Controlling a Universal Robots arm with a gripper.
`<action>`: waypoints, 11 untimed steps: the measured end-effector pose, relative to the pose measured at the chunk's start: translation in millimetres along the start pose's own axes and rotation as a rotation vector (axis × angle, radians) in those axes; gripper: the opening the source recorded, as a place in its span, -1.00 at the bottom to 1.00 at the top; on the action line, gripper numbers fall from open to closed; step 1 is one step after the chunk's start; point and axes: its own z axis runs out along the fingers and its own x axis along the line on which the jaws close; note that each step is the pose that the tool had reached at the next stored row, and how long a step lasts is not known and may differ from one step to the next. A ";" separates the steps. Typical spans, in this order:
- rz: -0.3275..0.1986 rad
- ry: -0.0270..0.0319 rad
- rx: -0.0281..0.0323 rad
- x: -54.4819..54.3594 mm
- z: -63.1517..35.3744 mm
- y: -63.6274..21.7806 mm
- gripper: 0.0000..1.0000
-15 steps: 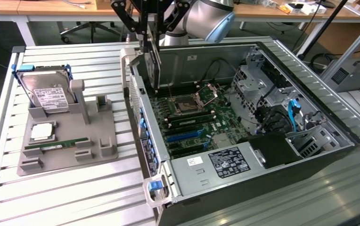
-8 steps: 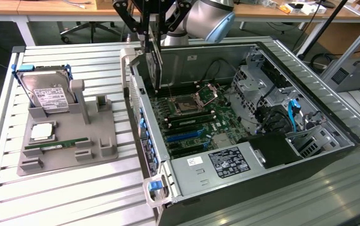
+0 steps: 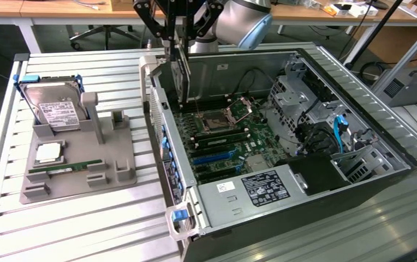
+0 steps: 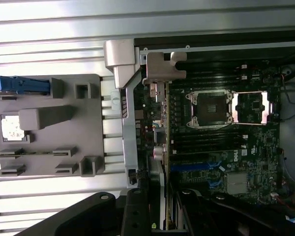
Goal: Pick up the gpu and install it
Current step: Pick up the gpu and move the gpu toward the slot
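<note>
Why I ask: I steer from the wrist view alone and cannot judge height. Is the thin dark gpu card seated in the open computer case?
Observer: No. The black gripper holds the thin, flat, dark gpu upright. Its lower edge looks well short of the green motherboard, beside the wall of the open metal case.
Operator: What stands in the grey plastic fixture?
Observer: A boxy silver hard drive, with its white label showing.
Operator: What sits past the blue slots?
Observer: A silver power supply with a black label.
</note>
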 end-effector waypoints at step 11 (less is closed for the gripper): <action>0.000 -0.0001 0.0004 -6.2 1.5 0.5 -0.47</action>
